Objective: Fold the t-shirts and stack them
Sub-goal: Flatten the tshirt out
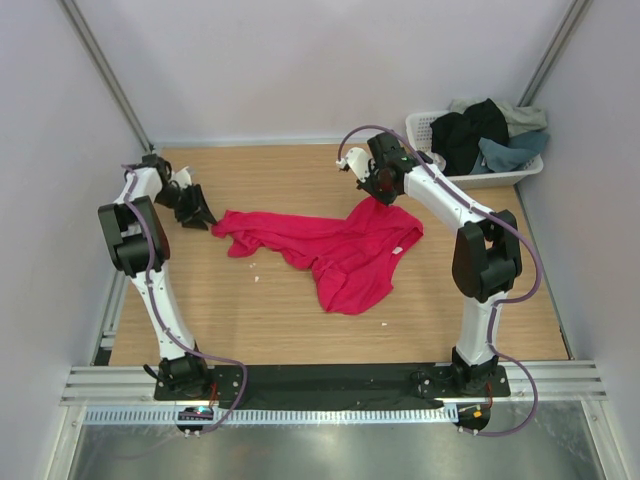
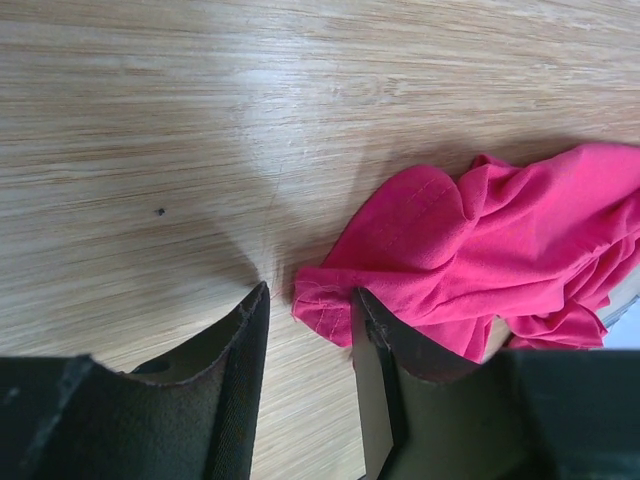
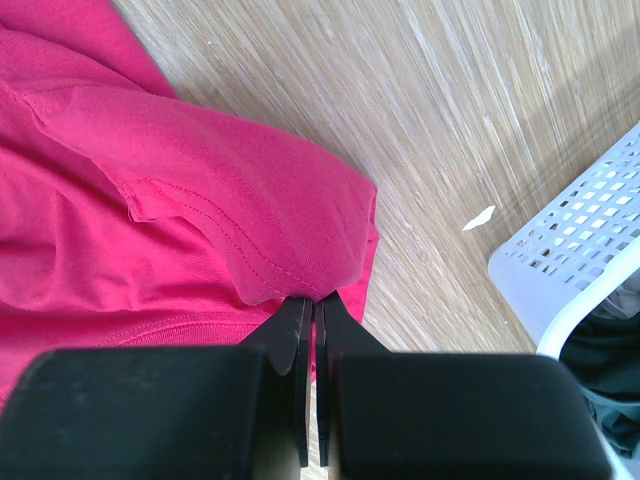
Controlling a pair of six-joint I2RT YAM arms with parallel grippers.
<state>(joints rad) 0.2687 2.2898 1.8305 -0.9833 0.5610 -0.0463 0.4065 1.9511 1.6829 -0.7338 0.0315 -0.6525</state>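
A crimson-pink t-shirt (image 1: 335, 250) lies rumpled across the middle of the wooden table. My right gripper (image 1: 378, 190) is shut on the shirt's far right hem; in the right wrist view the gripper (image 3: 313, 300) pinches the stitched edge of the shirt (image 3: 200, 190). My left gripper (image 1: 205, 220) is open at the shirt's left end; in the left wrist view the gripper (image 2: 310, 300) has its jaws apart with a stitched corner of the shirt (image 2: 470, 250) between the tips, touching the right finger (image 2: 375, 370). Black, slate-blue and grey-green shirts (image 1: 485, 135) are piled in the basket.
A white plastic lattice basket (image 1: 425, 128) stands at the back right corner of the table; it also shows in the right wrist view (image 3: 570, 260). A small white scrap (image 3: 480, 216) lies on the wood near it. Grey walls close in left, right and behind.
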